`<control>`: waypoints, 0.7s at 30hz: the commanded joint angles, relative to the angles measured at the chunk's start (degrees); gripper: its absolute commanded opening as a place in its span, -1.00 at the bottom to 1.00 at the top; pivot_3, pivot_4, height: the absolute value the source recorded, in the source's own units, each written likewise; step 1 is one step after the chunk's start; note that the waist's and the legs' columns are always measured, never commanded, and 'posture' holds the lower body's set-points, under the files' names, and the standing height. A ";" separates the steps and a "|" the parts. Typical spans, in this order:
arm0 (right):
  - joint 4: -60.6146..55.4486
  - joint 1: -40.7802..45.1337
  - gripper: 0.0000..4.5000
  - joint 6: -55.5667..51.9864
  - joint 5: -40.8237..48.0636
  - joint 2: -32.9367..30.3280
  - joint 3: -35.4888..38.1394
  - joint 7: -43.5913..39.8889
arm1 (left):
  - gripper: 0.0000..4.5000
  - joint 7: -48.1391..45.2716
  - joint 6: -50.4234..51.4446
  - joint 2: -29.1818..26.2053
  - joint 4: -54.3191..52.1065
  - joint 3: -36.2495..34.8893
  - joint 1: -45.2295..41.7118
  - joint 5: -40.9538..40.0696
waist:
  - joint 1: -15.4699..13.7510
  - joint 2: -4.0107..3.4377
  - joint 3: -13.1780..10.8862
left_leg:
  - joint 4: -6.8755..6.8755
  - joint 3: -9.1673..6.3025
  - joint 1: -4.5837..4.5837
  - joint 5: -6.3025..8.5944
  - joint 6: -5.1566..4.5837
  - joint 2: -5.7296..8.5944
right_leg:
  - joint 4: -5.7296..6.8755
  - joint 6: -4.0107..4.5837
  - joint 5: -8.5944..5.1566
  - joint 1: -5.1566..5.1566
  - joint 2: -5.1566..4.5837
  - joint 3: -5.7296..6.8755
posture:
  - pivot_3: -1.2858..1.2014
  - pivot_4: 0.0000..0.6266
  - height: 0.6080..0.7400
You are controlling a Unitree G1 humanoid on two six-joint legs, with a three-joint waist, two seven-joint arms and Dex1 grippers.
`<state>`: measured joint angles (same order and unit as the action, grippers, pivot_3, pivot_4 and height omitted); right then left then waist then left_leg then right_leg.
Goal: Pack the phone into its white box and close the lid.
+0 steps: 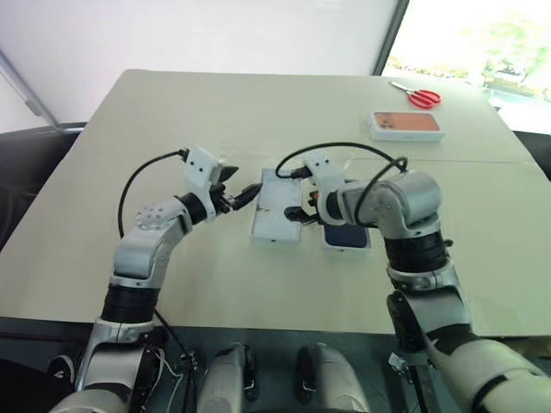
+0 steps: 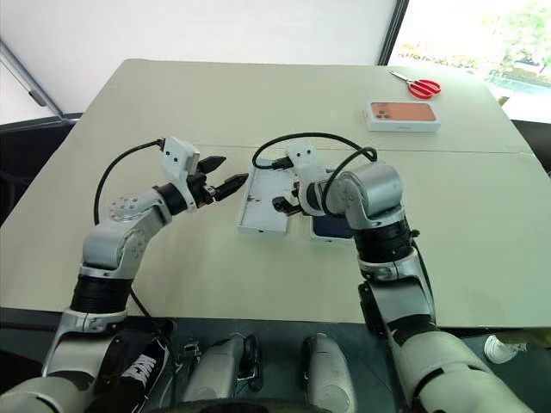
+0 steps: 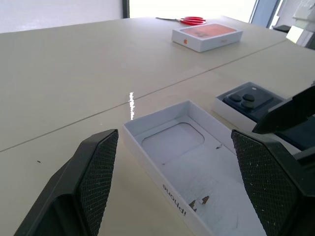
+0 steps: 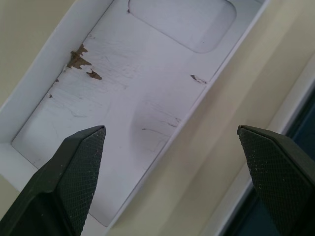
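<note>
The lid (image 1: 274, 215) lies upside down at the table's middle, its plain white inside with a rounded recess (image 4: 182, 19) facing up. Just to its right the dark navy phone (image 3: 246, 101) lies camera side up in the shallow white box (image 3: 221, 105); my right arm covers part of it in the eye views. My left gripper (image 1: 239, 185) hovers open and about level at the lid's left edge, empty. My right gripper (image 2: 284, 202) tilts down, open and empty, over the lid's right side and the gap between lid and box (image 4: 211, 162).
A white box with an orange phone picture (image 1: 405, 125) and red-handled scissors (image 1: 422, 97) lie at the far right of the table (image 1: 129, 172). The table's near edge runs just below my arms.
</note>
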<state>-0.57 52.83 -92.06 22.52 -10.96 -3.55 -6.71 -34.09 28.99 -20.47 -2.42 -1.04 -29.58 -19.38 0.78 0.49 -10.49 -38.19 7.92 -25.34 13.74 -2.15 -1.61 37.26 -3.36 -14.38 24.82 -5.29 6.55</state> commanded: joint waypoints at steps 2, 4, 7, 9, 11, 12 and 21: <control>-0.59 2.70 1.00 -0.44 -0.16 2.45 2.45 1.53 | 0.71 0.81 -0.46 0.65 -1.65 -0.97 -1.06 -0.81 | 0.07 0.00 0.00 | 0.00 0.00 0.00 0.00 0.00 0.00 | 0.01 0.00 0.00 0.00 0.01 0.00 | 0.03 -0.52 0.97; -0.38 1.83 1.00 -0.44 -1.19 2.03 1.58 2.06 | 0.71 0.84 -0.71 0.81 -1.88 -0.74 -0.90 -0.58 | 0.07 0.00 0.00 | 0.00 0.00 0.00 0.00 0.00 -0.01 | 0.00 0.00 0.00 0.00 0.03 0.00 | 0.03 -0.52 0.97; -0.04 0.97 1.00 -0.44 -2.16 0.95 -0.05 2.24 | 0.71 1.24 -0.27 1.22 -2.39 -1.02 -0.85 -1.02 | 0.06 0.00 0.00 | 0.00 0.00 0.00 0.00 0.00 -0.01 | 0.00 0.00 0.00 0.00 0.02 0.00 | 0.03 -0.52 0.97; 0.32 0.47 1.00 -0.44 -2.49 1.26 -0.73 2.35 | 0.71 1.57 0.19 1.42 -2.47 -1.11 -0.87 -1.27 | 0.15 0.00 0.00 | 0.00 0.00 0.00 0.00 0.00 -0.01 | 0.00 0.00 0.00 0.00 0.02 0.00 | 0.03 -0.52 0.97; 0.71 0.22 1.00 -0.44 -2.63 2.51 -0.14 2.56 | 0.71 1.76 0.03 1.62 -2.68 -0.87 -0.78 -1.24 | 0.22 0.00 0.00 | 0.01 0.00 0.01 0.00 0.01 -0.02 | 0.00 0.00 0.00 0.00 0.04 0.00 | 0.03 -0.52 0.97; 0.80 0.19 1.00 -0.44 -2.82 3.05 -0.05 2.74 | 0.71 1.91 0.14 1.74 -2.79 -0.80 -0.73 -1.27 | 0.24 0.00 0.00 | 0.01 0.00 0.01 0.00 0.01 -0.03 | 0.00 0.00 0.00 0.00 0.05 0.00 | 0.03 -0.52 0.97; 0.34 -1.04 0.64 -0.17 -5.77 5.55 -0.72 3.76 | 0.74 3.08 1.28 1.94 -4.20 -1.37 -0.36 -2.26 | 0.23 0.00 0.00 | 0.01 0.00 0.00 0.00 0.01 -0.03 | 0.00 0.00 0.00 0.00 0.05 -0.01 | 0.03 -0.52 0.97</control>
<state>1.27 52.16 -92.10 17.74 -5.68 -4.07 -3.23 -31.31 30.04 -18.20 -3.70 -1.30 -29.70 -20.77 1.00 0.49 -10.49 -38.18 7.92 -25.33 13.74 -2.14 -1.64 37.26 -3.36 -14.39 24.82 -5.23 6.55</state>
